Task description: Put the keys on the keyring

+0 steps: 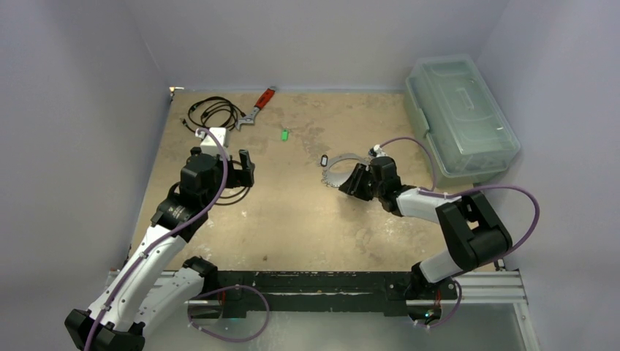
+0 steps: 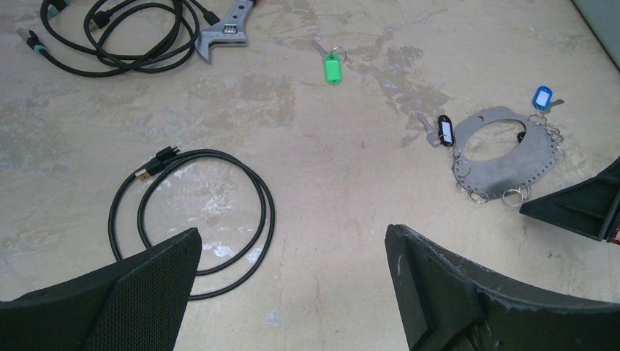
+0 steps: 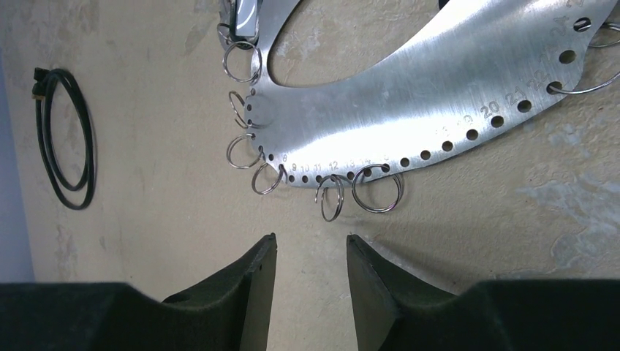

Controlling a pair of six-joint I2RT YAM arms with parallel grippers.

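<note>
Mottled beige tabletop [image 1: 292,212] is enclosed by pale walls. The left gripper [image 2: 292,238] is spread wide with nothing held, above bare surface near a coiled cable [image 2: 150,170]. The right gripper [image 3: 311,241] is parted narrowly and nothing is clasped; its tips are stopped just short of the small rings on the keyring [image 3: 409,110], which is laid flat mid-table. The blue-tagged key [image 2: 542,97] and dark-tagged key [image 2: 444,130] are seen at its rim. The green-tagged key [image 2: 333,69] is left well apart, nearer the wrench [image 2: 227,33]. A lidded clear box [image 1: 460,113] is set at the far right edge; its contents cannot be told.
</note>
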